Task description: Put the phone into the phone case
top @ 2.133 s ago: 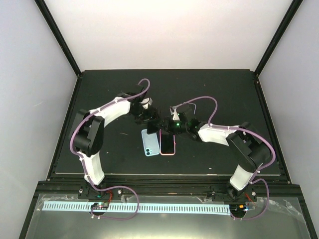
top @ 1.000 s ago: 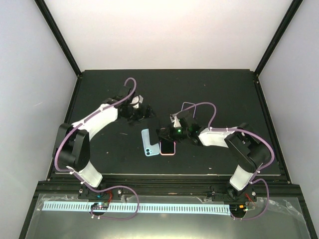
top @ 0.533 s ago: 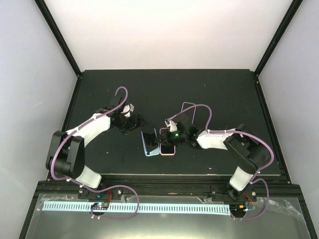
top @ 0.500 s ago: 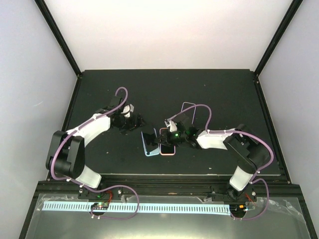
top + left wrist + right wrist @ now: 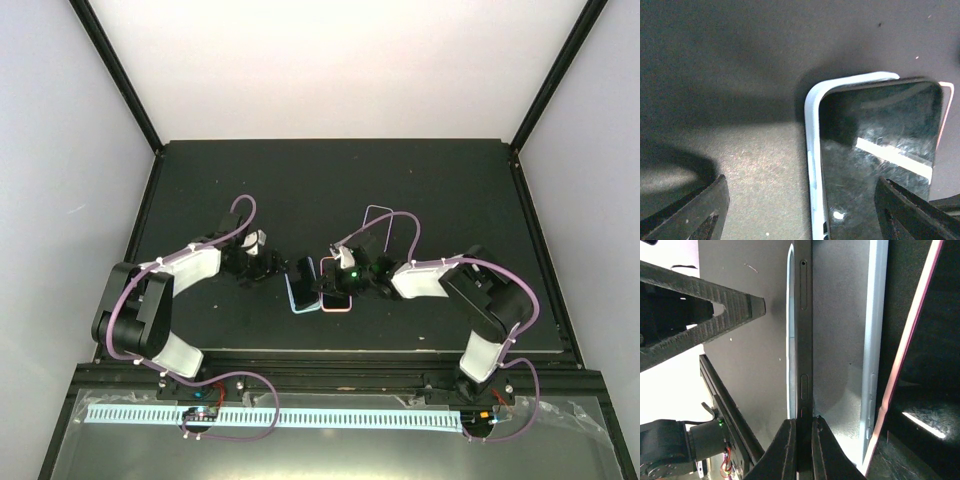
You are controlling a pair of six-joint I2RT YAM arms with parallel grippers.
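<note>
The right pincer [image 5: 802, 424] is clenched on the phone [image 5: 803, 330]. It pinches one thin long edge, so the phone stands tilted on its side over the light blue case [image 5: 809, 125]. The phone's lower long edge looks tucked against the case wall nearest the left arm, and its top corner seems to sit inside the rim. The gripped edge is raised off the case floor. The left pincer [image 5: 801, 182] hovers released just beside that same wall, fingers spread wide and holding nothing. A second phone with a pink rim [image 5: 338, 298] lies flat on the opposite side of the case, touching it or nearly so. All of this rests on the dark counter [image 5: 420, 180].

The step in hand appears to be folding the phone down flat. It is best done like a hinge:
- Keep the tucked edge pressed into its wall while lowering the raised edge slowly.
- Brace the outside of the case with the left pincer so it cannot slide away.
- Let go only once the raised edge meets the rim, because the fingers have little room beside the pink-rimmed phone.
- Then press along the corners until the rim wraps the phone all round.
</note>
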